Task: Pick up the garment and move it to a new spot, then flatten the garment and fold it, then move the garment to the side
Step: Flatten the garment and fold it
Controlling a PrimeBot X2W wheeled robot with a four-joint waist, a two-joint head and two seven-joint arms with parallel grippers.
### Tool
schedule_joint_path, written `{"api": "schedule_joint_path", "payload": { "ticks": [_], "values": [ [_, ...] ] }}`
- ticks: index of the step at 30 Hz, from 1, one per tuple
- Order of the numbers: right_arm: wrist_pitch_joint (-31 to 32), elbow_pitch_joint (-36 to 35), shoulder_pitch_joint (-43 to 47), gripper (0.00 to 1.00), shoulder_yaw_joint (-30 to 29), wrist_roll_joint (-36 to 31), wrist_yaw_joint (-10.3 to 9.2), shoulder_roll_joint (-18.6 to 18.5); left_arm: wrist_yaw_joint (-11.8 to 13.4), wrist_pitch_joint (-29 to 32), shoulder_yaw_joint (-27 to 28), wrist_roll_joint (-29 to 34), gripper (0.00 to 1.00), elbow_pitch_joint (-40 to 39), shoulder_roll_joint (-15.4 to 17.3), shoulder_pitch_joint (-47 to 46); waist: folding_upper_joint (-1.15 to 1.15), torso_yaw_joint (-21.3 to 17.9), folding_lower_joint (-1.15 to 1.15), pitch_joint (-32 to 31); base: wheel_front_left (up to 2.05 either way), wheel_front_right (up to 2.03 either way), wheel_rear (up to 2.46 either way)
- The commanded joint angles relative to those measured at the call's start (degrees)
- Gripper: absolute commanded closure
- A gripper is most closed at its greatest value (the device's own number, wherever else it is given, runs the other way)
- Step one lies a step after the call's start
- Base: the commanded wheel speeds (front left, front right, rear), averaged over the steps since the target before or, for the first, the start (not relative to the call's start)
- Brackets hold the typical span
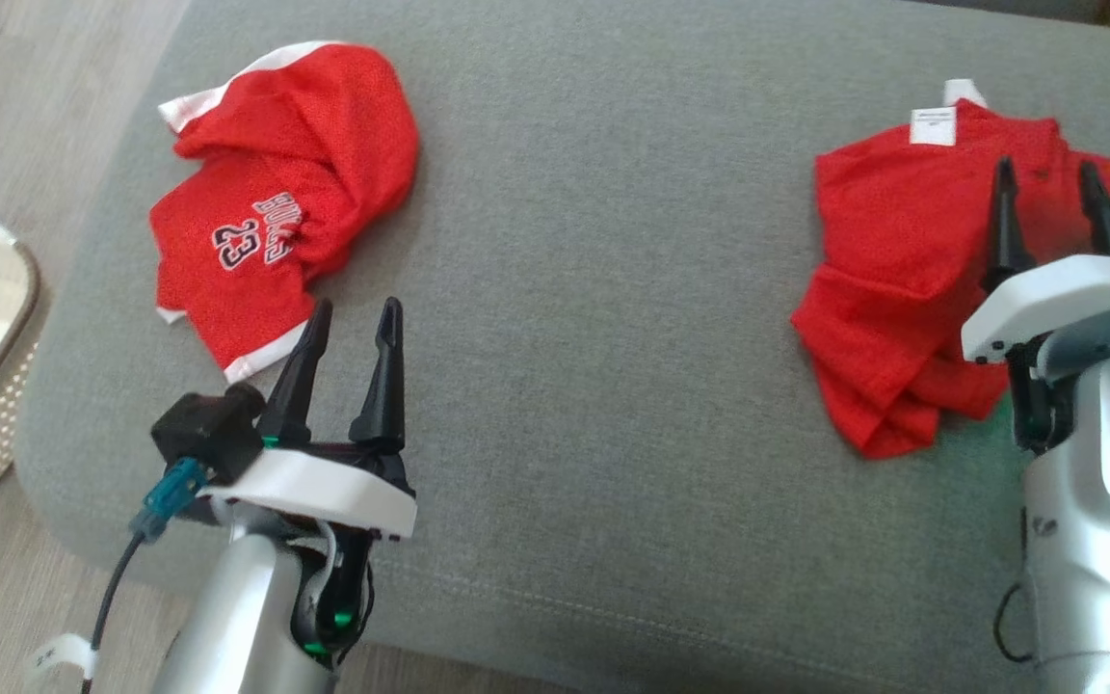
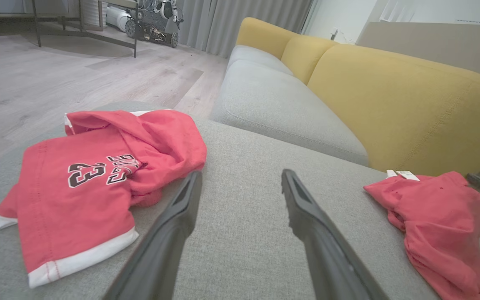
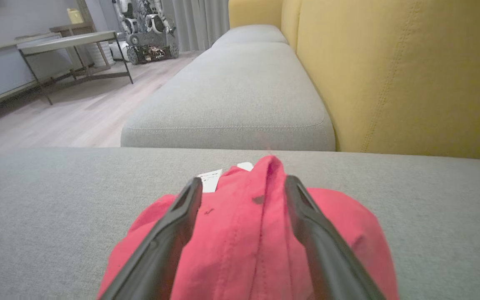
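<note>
The pick-up step seemed to be in hand, with nothing lifted yet. Two red pieces lay on the grey cushion (image 1: 594, 289): a numbered jersey (image 1: 276, 193) at its far left corner and a plain red garment (image 1: 892, 251) with a white tag near its right edge. The right gripper (image 1: 1044, 173) hung over the plain garment, jaws apart astride a raised fold; whether they touched the cloth was unclear. The left gripper (image 1: 356, 310) hovered toward the cushion's near edge, just off the jersey's white hem, jaws apart and empty. Next, I judged, the right jaws needed to drop and close on that fold. Which piece the task meant was uncertain. The right arm hid part of the plain garment.
</note>
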Motion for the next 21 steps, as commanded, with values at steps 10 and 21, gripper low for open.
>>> {"api": "schedule_joint_path", "payload": {
  "ticks": [10, 21],
  "values": [
    [1.3, 6.2, -6.5, 0.00, -2.6, -2.7, 0.43, -0.3, 1.4, -0.4, 1.5, -2.0, 0.00, -1.7, 0.4, -3.1, 0.00, 1.3, 0.00, 0.8, 0.00, 0.00, 0.00],
    [-0.9, 7.6, -7.9, 1.00, 4.3, -1.7, 0.43, 0.0, 1.9, -0.4, 2.5, -2.7, 0.00, -1.9, 0.4, -3.4, 0.00, 1.0, 0.00, -0.1, 0.00, 0.00, 0.00]
  ]
}}
